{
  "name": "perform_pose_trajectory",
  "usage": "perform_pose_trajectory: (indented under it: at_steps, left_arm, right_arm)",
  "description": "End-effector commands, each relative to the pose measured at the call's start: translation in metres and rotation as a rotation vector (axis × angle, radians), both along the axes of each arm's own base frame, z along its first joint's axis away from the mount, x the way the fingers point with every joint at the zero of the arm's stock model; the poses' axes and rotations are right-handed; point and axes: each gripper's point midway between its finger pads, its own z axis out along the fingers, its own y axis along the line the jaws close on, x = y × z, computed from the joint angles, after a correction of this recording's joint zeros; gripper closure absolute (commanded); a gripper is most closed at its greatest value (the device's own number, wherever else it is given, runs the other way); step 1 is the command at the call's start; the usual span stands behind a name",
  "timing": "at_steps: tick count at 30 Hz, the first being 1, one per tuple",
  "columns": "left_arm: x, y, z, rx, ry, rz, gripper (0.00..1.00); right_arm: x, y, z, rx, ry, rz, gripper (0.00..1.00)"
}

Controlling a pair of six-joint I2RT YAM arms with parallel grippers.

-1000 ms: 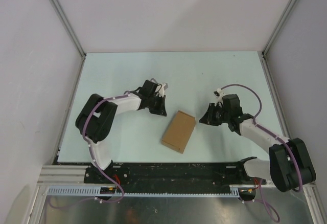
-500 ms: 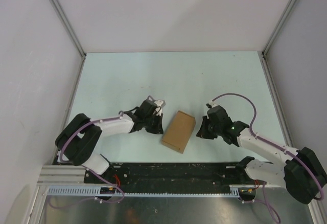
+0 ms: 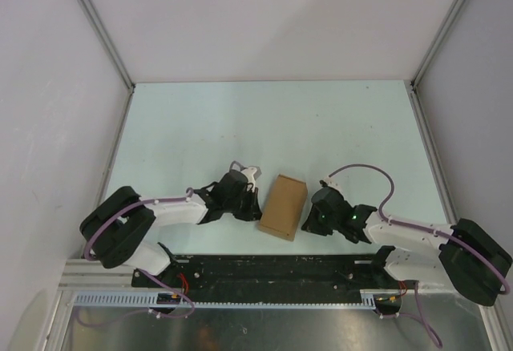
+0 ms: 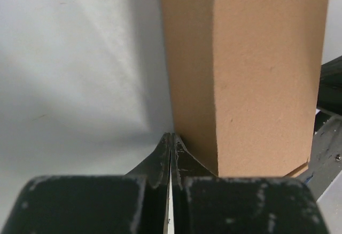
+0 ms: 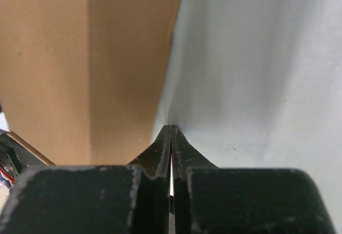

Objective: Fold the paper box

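Both pinched together and empty, the left tool (image 3: 255,210) and right tool (image 3: 306,224) flank the plain brown cardboard box (image 3: 283,207) (lower centre of frame).

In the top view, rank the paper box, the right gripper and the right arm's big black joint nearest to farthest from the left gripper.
1. paper box, immediately beside the left gripper.
2. right gripper, on the box's opposite side.
3. right arm's big black joint, far right, near edge.
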Motion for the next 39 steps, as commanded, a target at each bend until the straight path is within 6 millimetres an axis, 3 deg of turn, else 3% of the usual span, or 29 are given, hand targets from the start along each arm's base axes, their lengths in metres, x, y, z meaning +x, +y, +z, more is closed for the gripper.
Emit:
perform_pose_trajectory:
  at_steps: [1,18,21,30,39]
  left_arm:
    - [-0.013,-0.013,-0.005,-0.006,0.027,-0.023,1.0]
    - [-0.051,-0.061,-0.003,-0.023,0.054,-0.117,1.0]
    - [-0.05,-0.057,-0.005,-0.011,0.049,-0.099,1.0]
    - [-0.046,-0.025,-0.015,0.077,0.013,-0.02,1.0]
    - [-0.048,-0.02,-0.013,0.075,0.012,-0.004,1.0]
  right_arm:
    - [0.002,0.009,-0.002,0.003,-0.009,-0.032,1.0]
    - [-0.004,0.033,-0.002,0.027,0.001,0.024,1.0]
    - [-0.003,0.027,-0.001,-0.015,-0.014,0.034,1.0]
    - [-0.004,-0.021,0.004,-0.163,-0.024,-0.03,0.98]
    - [-0.03,-0.028,0.006,-0.184,0.013,-0.002,0.95]
